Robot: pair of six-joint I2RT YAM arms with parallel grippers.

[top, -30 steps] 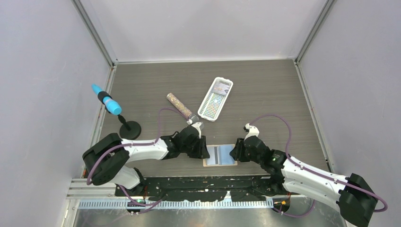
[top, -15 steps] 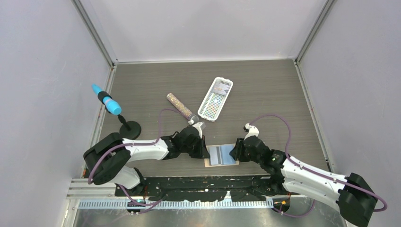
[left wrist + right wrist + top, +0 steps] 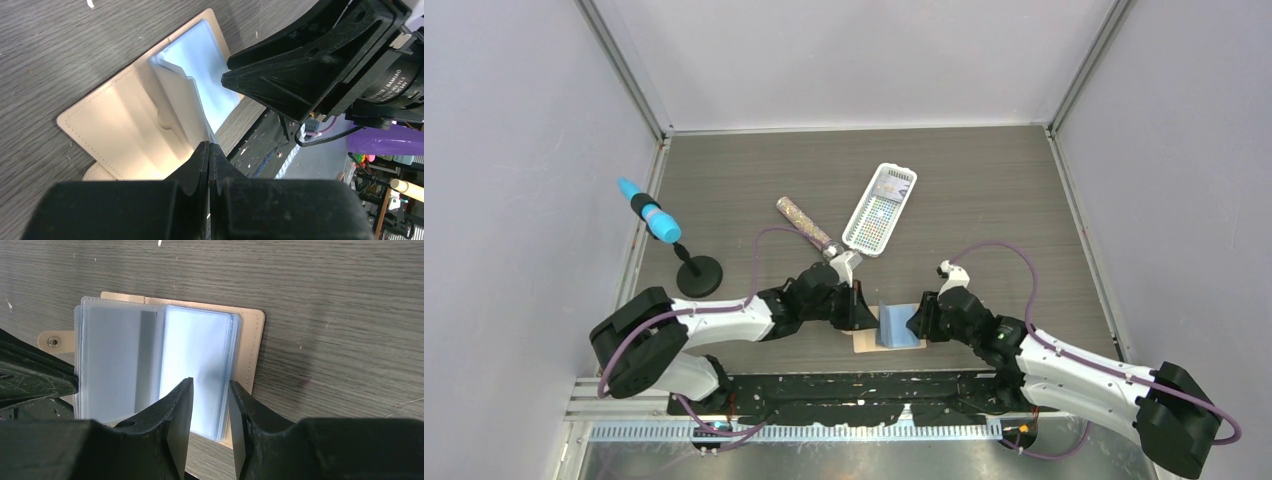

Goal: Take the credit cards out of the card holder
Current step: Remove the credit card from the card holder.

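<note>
Pinching hard here: the left fingers [image 3: 196, 162] are clenched together on the edge of one clear leaf of the card holder [image 3: 892, 330], and that leaf stands up on edge. The wallet itself lies open and flat on the bench [image 3: 984, 190], near the front edge, between the two arms. The right fingers [image 3: 176, 405] are slightly parted with nothing between them, poised over the right-hand stack of sleeves. Whether they press down, I can't tell. The credit cards [image 3: 117, 360] sit inside the sleeves, one with a dark stripe showing, and none is out yet.

Now the danger. That grip looks to be on slick plastic, not on a card, so a pull may drag the whole holder up or let the leaf slip free. If the right side isn't pinned, the wallet could skid toward the front edge. The two heads are also very close, with the right one just beside the left's tips, so a clash is possible.

Around them, the glittery tube [image 3: 804, 224] lies near the left wrist and a backward swing could knock it. The white slotted basket [image 3: 880, 208] and the blue-tipped tool [image 3: 650, 217] on its stand sit well apart.
</note>
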